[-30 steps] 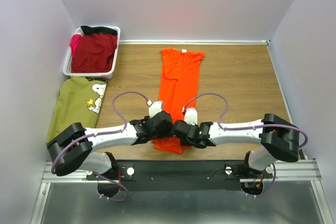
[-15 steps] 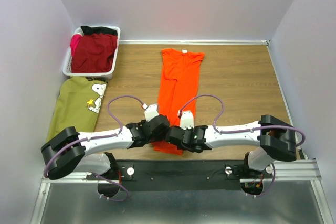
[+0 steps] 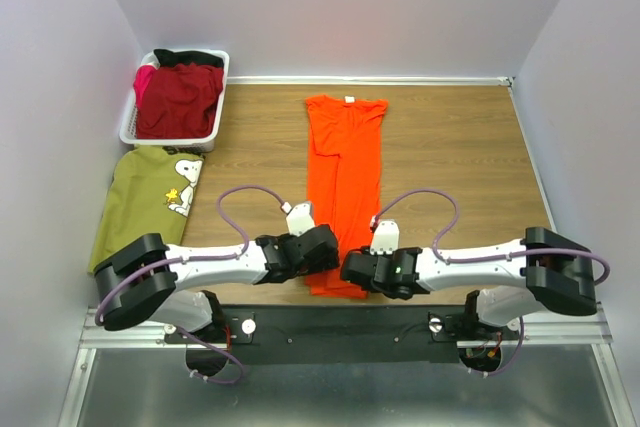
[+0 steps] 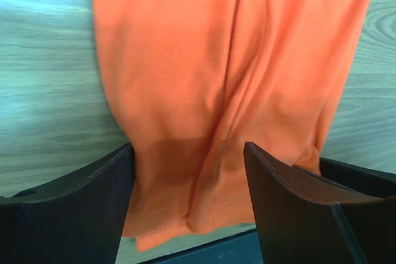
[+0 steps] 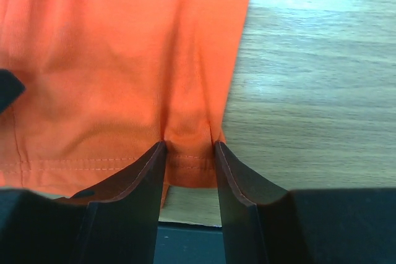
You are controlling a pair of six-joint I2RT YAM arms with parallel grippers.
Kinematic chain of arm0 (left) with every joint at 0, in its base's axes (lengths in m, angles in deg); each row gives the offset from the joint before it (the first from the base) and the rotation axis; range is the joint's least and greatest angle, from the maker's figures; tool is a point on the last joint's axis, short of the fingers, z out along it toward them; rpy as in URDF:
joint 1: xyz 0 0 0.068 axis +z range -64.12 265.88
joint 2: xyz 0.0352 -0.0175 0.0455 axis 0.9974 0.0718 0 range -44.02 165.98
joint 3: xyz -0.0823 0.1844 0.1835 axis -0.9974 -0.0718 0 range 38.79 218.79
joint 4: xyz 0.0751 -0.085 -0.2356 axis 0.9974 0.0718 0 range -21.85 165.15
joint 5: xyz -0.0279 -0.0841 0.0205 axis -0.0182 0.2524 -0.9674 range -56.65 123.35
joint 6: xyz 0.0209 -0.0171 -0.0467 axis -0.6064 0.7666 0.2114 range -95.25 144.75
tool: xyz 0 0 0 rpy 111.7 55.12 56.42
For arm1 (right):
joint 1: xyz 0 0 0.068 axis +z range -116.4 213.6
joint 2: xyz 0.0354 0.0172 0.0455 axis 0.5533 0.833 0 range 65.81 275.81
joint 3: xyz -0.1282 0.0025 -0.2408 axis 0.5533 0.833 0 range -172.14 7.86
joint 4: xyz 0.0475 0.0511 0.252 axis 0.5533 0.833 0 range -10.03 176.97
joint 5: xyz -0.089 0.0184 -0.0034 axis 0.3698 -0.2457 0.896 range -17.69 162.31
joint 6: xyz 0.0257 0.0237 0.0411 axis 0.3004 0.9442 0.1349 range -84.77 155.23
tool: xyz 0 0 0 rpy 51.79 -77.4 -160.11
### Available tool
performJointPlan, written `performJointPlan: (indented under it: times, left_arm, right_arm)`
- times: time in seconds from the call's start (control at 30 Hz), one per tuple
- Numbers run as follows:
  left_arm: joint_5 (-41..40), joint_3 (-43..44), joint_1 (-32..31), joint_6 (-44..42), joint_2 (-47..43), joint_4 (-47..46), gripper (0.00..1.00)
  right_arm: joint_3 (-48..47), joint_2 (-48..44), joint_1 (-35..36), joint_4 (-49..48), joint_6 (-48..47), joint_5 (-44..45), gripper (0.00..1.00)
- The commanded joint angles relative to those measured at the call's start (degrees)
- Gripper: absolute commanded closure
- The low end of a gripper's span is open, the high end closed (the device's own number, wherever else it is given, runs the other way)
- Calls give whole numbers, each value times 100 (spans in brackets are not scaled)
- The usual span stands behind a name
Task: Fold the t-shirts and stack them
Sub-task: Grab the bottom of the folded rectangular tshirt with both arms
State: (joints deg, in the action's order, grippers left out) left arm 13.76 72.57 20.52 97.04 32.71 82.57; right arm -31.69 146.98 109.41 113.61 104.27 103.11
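Top external view: the orange t-shirt (image 3: 345, 157) lies as a long narrow strip down the middle of the wooden tabletop (image 3: 460, 147), with its collar toward the far wall and its hem at the near edge. Both arms reach inward to that hem, the left gripper (image 3: 322, 245) at its left corner and the right gripper (image 3: 352, 269) at its right corner.

In the left wrist view the left gripper stands wide. Its two dark fingers (image 4: 68, 208) sit on either side of the wrinkled lower end of the shirt, and the cloth lies loose between them, not pinched.

In the right wrist view the right gripper is narrow. Its fingers (image 5: 133, 196) are pressed in on the hem's stitched right corner, and the fabric puckers into a small ridge between them.

At the far left, a white basket (image 3: 128, 132) against the wall holds a crumpled dark red t-shirt (image 3: 180, 97). Just in front of the basket, an olive green t-shirt (image 3: 135, 207) with a cartoon-dog print lies flat along the left wall, well apart from the orange one.
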Motion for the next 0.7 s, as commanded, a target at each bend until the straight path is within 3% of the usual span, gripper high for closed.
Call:
performJointPlan:
  times: [0.0, 0.4, 0.67]
  left_arm:
    - [307, -223, -301, 452, 606, 747, 21]
    - [509, -407, -1066, 1497, 369, 1116, 21]
    - [667, -249, -1470, 2095, 703, 1388, 21]
  right_arm:
    - [457, -188, 48, 537, 382, 162, 54]
    - [659, -514, 48, 836, 584, 488, 51]
    - [756, -734, 39, 880, 725, 575, 51]
